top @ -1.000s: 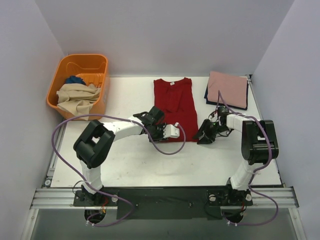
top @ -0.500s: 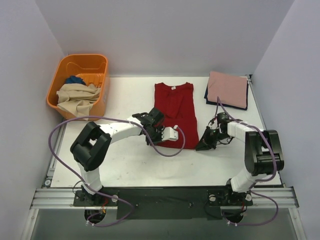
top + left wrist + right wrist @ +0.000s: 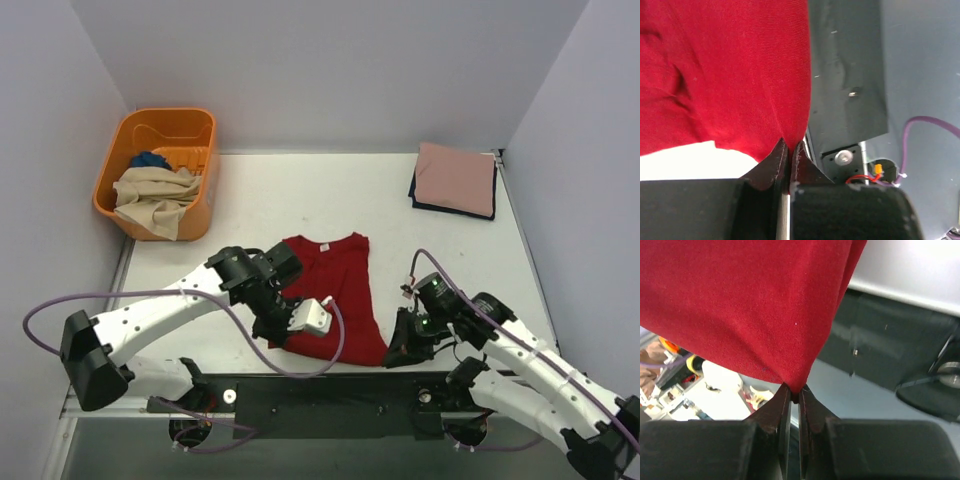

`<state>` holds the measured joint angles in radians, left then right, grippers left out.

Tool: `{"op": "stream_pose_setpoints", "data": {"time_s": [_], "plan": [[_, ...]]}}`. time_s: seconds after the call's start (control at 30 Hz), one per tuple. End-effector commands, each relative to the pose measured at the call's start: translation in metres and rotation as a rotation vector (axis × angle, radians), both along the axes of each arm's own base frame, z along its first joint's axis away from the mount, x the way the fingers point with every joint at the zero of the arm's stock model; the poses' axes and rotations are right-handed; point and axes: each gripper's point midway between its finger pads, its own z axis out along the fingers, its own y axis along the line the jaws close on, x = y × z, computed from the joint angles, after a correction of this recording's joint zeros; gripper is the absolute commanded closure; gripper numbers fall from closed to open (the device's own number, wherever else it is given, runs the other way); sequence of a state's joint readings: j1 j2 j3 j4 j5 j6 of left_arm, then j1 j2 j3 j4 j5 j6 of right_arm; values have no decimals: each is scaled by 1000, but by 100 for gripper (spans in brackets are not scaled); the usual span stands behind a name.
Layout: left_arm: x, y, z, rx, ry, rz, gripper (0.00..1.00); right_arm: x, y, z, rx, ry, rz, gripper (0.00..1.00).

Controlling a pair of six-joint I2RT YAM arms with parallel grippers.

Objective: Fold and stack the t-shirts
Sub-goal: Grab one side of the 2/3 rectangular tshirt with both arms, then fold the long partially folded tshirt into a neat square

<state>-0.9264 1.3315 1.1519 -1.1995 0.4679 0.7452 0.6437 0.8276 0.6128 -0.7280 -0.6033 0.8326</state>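
White table (image 3: 250,190) with a red shirt (image 3: 335,280) at its near edge, held by 2 robot arms.
Collar points away. Orange basket (image 3: 135,130), far left, holds a beige shirt (image 3: 150,195) and a blue shirt (image 3: 150,159). Far right, a folded pink shirt (image 3: 457,175) lies on a navy shirt (image 3: 413,188). Left gripper (image 3: 788,146) and right gripper (image 3: 795,392) each pinch 1 hem corner.

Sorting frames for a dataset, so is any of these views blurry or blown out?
Top external: evenly lit, sharp, soft shadows. Left wrist: dark red t-shirt crisp, table patch below it washed out white. Right wrist: cloth sharp, top right corner blown out, lower left clutter out of focus.
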Motion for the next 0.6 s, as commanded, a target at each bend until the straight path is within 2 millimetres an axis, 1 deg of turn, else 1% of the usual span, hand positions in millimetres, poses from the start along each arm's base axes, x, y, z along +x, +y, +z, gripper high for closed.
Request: {"op": "stream_pose_setpoints", "data": {"time_s": [0.0, 0.03, 0.07, 0.1, 0.13, 0.17, 0.2, 0.23, 0.27, 0.3, 0.33, 0.37, 0.4, 0.43, 0.47, 0.5, 0.53, 0.57], "plan": [[-78, 53, 39, 89, 268, -61, 100, -42, -19, 21, -124, 131, -62, 100], [-78, 54, 42, 77, 250, -53, 100, -45, -18, 25, -126, 137, -55, 100], [-77, 54, 43, 78, 249, -37, 100, -47, -14, 32, -111, 130, -33, 100], [-75, 54, 44, 75, 236, -33, 100, -47, -12, 33, -115, 136, -23, 100], [-70, 54, 46, 66, 230, -9, 100, -42, -8, 41, -96, 110, -10, 100], [-60, 52, 46, 69, 243, 43, 100, -33, -5, 40, -105, 111, -24, 100], [-52, 48, 50, 50, 247, 73, 100, -27, -2, 46, -85, 87, 8, 100], [-33, 48, 47, 56, 273, 167, 100, -12, 0, 43, -97, 115, -31, 100], [-17, 44, 51, 40, 272, 214, 100, -2, 3, 50, -63, 86, 2, 100], [1, 46, 46, 63, 299, 283, 100, 15, 2, 46, -81, 102, -34, 100], [17, 46, 49, 57, 268, 304, 100, 30, 1, 53, -65, 47, -12, 100], [32, 47, 45, 66, 283, 341, 100, 49, -1, 49, -81, 66, -49, 100], [45, 44, 51, 38, 256, 340, 100, 64, -1, 55, -65, 19, -28, 100], [58, 43, 47, 45, 266, 363, 100, 83, -3, 48, -74, 33, -34, 100], [75, 39, 47, 43, 243, 367, 100, 100, 1, 55, -55, -10, -30, 100], [84, 39, 48, 42, 229, 383, 100, 114, 1, 46, -71, 22, -34, 100], [100, 37, 45, 54, 211, 389, 100, 130, 4, 51, -61, -6, -31, 100], [108, 39, 43, 60, 205, 403, 100, 141, 2, 44, -74, 13, -27, 100]]}}
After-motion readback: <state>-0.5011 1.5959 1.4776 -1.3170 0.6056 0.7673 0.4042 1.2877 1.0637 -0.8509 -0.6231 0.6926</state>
